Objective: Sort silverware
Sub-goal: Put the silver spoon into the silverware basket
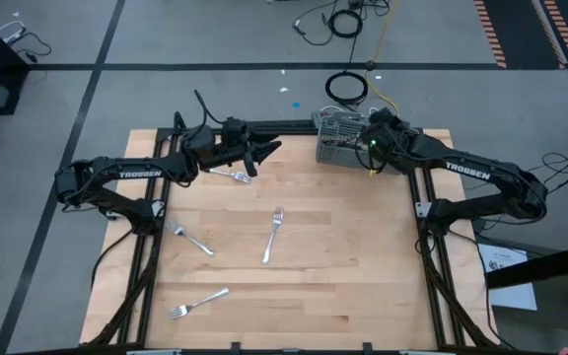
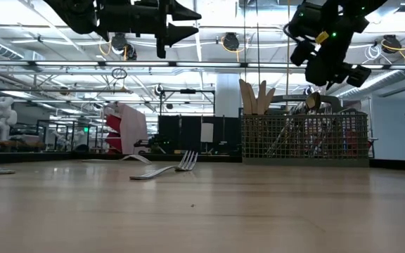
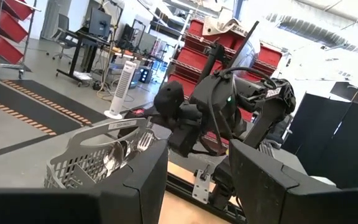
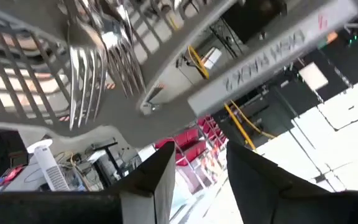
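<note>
**Risks around the caddy drop and the 4 forks left on the table**

We see the right gripper (image 1: 372,148) hanging over the grey mesh caddy (image 1: 340,138) at the far edge of the table (image 1: 343,286). In its wrist view the 2 fingers stand apart with nothing between them, so we read it as released. Fork tines (image 4: 82,74) already stand inside the caddy, close in front of it. The danger here is that the fingers catch the caddy handle (image 4: 272,53) or a standing utensil as the arm pulls away, tipping the caddy or dragging a piece out.

The left gripper (image 1: 262,153) hovers above the table near the far edge, fingers spread and empty. Just beside it lies 1 fork (image 1: 231,176). 3 more forks remain: 1 near the centre (image 1: 273,237), 1 toward the left side (image 1: 190,238), and 1 near the front edge (image 1: 199,301).

We judge that these slim forks lie flat on the wood, so a pinch from above may slip off or skid the fork sideways. The front fork could be pushed off the edge. Both arms also work close together near the far edge, so a collision is possible if they move toward the caddy at once.
</note>
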`<action>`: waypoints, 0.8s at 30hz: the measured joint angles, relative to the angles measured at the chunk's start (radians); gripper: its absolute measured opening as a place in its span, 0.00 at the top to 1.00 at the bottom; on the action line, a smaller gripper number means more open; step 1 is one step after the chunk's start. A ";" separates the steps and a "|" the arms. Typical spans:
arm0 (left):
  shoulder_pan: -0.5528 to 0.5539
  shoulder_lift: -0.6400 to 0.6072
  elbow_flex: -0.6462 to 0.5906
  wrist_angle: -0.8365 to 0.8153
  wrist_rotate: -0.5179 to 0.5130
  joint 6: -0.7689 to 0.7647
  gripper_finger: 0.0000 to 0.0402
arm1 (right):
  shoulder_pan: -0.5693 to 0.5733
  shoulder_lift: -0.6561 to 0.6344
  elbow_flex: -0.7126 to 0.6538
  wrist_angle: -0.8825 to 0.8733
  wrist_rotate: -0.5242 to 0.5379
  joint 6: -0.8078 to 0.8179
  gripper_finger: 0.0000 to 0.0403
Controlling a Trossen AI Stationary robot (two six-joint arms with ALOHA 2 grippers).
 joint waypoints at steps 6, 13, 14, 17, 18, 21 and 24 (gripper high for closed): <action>0.000 0.000 0.000 -0.003 0.004 0.000 0.56 | 0.000 -0.076 0.000 -0.002 0.007 0.000 0.67; -0.002 0.000 0.000 -0.037 0.066 0.004 0.56 | 0.002 -0.187 0.000 0.006 0.014 0.074 0.67; -0.002 0.000 0.000 -0.048 0.087 0.005 0.56 | 0.005 -0.200 0.000 0.019 0.025 0.087 0.67; -0.009 -0.002 0.001 -0.131 0.132 0.006 0.56 | 0.028 -0.235 0.000 0.097 0.058 0.118 0.67; -0.013 -0.002 0.002 -0.181 0.137 0.003 0.56 | 0.039 -0.246 0.000 0.131 0.058 0.132 0.67; -0.036 -0.002 0.032 -0.384 0.138 0.002 0.56 | 0.069 -0.260 0.000 0.263 0.050 0.220 0.67; -0.070 0.002 0.071 -0.586 0.117 0.005 0.56 | 0.084 -0.259 0.000 0.388 -0.031 0.454 0.67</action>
